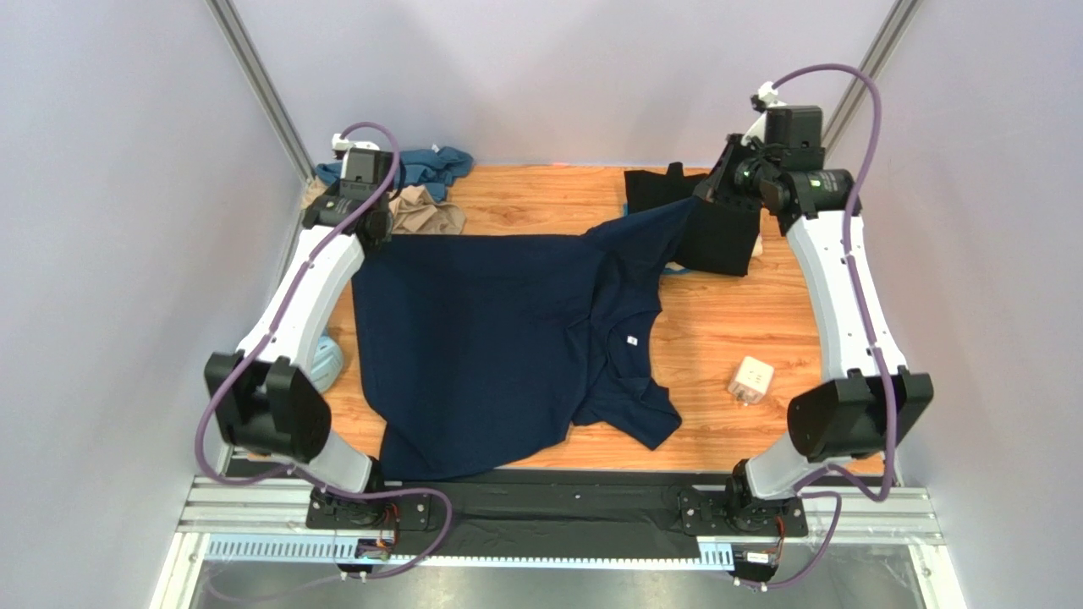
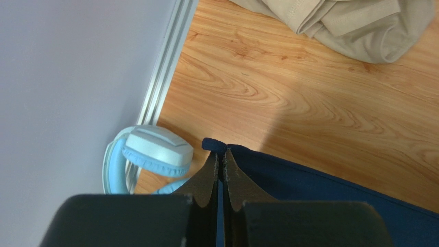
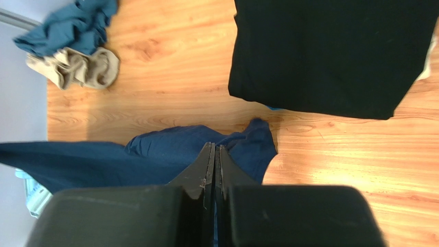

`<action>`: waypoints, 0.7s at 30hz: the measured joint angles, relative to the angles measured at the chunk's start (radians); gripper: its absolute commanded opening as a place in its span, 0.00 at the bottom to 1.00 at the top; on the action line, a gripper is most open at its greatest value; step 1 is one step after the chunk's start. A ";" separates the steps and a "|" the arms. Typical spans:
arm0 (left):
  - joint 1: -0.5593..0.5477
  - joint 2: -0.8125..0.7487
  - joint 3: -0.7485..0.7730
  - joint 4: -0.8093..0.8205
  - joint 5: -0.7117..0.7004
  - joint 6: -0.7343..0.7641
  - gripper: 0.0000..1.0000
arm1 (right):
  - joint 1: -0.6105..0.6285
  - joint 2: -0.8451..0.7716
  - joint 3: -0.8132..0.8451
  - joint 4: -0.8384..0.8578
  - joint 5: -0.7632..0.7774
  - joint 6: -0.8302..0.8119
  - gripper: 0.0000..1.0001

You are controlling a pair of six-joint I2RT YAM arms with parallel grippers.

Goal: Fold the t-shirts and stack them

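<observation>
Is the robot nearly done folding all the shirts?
Not yet. The black t-shirt looks folded. The left gripper and right gripper pinch the navy t-shirt, which lies spread out. The teal t-shirt and tan t-shirt lie crumpled, waiting.

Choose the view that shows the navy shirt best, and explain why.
Top external: nearly the whole navy shirt shows, spread out. The left wrist view shows only a corner pinched in the left gripper; the right wrist view shows a bunched part held in the right gripper.
</observation>
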 measured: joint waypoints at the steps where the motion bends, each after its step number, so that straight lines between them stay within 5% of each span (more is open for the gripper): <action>1: 0.000 0.034 0.010 0.010 -0.006 0.008 0.00 | 0.005 0.021 0.001 0.000 0.000 -0.003 0.00; 21: 0.000 0.476 0.222 0.035 -0.096 0.066 0.00 | 0.119 0.531 0.377 -0.069 0.029 -0.028 0.00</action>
